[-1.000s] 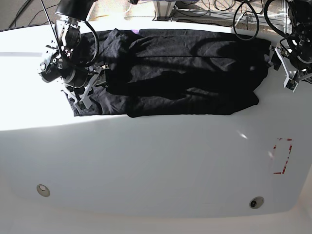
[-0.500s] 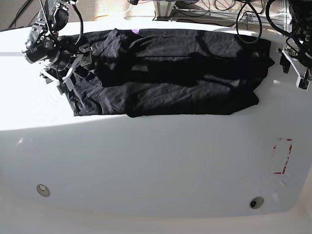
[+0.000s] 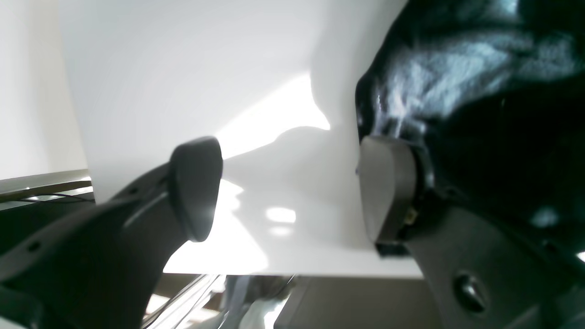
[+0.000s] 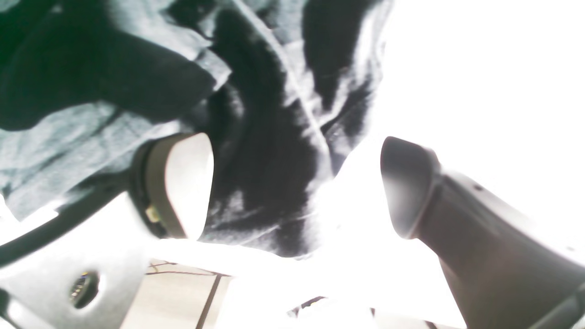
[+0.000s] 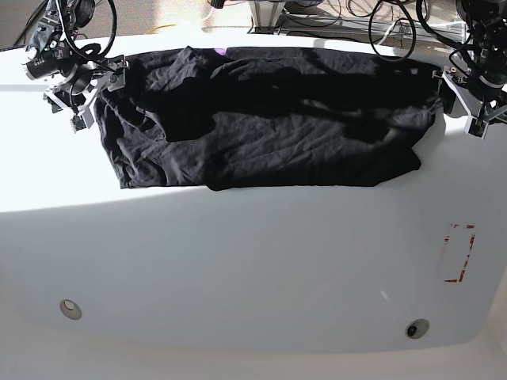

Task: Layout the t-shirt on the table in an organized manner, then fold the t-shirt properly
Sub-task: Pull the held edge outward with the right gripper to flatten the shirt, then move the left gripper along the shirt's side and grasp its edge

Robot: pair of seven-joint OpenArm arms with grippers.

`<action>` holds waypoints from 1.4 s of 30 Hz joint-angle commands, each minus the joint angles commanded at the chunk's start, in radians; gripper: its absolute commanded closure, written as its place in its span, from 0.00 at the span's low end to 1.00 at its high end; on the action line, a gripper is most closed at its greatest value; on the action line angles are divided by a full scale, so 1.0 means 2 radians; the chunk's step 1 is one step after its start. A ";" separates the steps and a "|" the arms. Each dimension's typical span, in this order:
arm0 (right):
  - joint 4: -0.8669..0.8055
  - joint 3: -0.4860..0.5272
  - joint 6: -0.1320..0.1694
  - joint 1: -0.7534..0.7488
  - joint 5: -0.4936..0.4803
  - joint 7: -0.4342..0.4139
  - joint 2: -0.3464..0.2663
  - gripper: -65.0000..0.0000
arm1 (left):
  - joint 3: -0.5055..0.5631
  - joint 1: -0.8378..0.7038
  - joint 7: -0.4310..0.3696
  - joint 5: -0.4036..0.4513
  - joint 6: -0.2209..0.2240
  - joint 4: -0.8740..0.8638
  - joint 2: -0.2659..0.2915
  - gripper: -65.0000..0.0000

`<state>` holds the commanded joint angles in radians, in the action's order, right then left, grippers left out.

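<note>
Black cable-looped arms, white brackets, rounded grey fingers [image 3: 388, 187]

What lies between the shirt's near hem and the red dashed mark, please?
Only bare white table separates the t-shirt from the red dashed mark, as the base view shows.

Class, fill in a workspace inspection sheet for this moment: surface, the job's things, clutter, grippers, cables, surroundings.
Surface: white table, sunlit at left, with a red dashed rectangle mark and two round metal discs.
Job's things: black t-shirt spread along the far edge, wrinkled; purple tag at the collar.
Clutter: nothing seen.
Grippers: left gripper open, empty, beside the shirt's edge; right gripper open, empty, over the other end.
Cables: black cables looped behind the table.
Surroundings: frame parts beyond the far edge; little discernible.
</note>
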<state>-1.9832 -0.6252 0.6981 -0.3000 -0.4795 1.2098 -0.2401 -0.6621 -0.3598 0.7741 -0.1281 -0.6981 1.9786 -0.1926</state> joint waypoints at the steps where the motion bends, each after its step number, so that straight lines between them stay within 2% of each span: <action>1: 0.000 0.000 0.000 0.009 0.000 0.002 -0.001 0.15 | 0.004 0.014 -0.002 0.001 0.000 -0.002 0.002 0.39; 7: 0.029 0.009 0.000 0.063 0.000 0.003 -0.002 0.15 | 0.022 0.054 -0.002 0.006 0.000 -0.005 0.000 0.39; 11: 0.084 0.026 0.000 0.102 0.000 0.002 -0.020 0.15 | 0.056 0.094 -0.002 0.043 0.000 -0.015 -0.001 0.39; 15: 0.133 0.038 0.000 0.133 0.000 0.002 -0.025 0.15 | 0.086 0.135 -0.002 0.092 0.000 -0.064 0.000 0.39; 20: 0.151 0.038 0.000 0.149 0.000 0.001 -0.026 0.15 | 0.091 0.179 -0.002 0.111 0.000 -0.126 0.000 0.39; 23: 0.152 0.039 0.000 0.150 0.000 0.001 -0.026 0.15 | 0.091 0.196 -0.002 0.112 0.000 -0.161 -0.001 0.37; 26: 0.152 0.039 0.000 0.150 0.000 0.001 -0.026 0.15 | 0.092 0.207 0.000 0.110 0.000 -0.199 -0.011 0.24; 28: 0.152 0.039 0.000 0.149 0.000 0.001 -0.026 0.15 | 0.092 0.211 0.012 0.109 0.000 -0.219 -0.012 0.19; 32: 0.153 0.039 0.000 0.147 0.000 0.001 -0.026 0.15 | 0.091 0.231 0.036 0.104 0.000 -0.232 -0.009 0.19; 36: 0.153 0.039 0.000 0.147 0.000 0.001 -0.026 0.15 | 0.091 0.232 0.058 0.070 0.000 -0.240 -0.008 0.19; 42: 0.153 0.039 0.000 0.147 0.000 0.001 -0.026 0.15 | 0.093 0.232 0.058 0.060 0.000 -0.262 -0.007 0.19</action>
<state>-1.6778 -0.5470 0.6981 -0.0069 -0.4795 1.2114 -0.2923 -0.4764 0.1051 0.8907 -0.0084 -0.6981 1.4538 -0.2064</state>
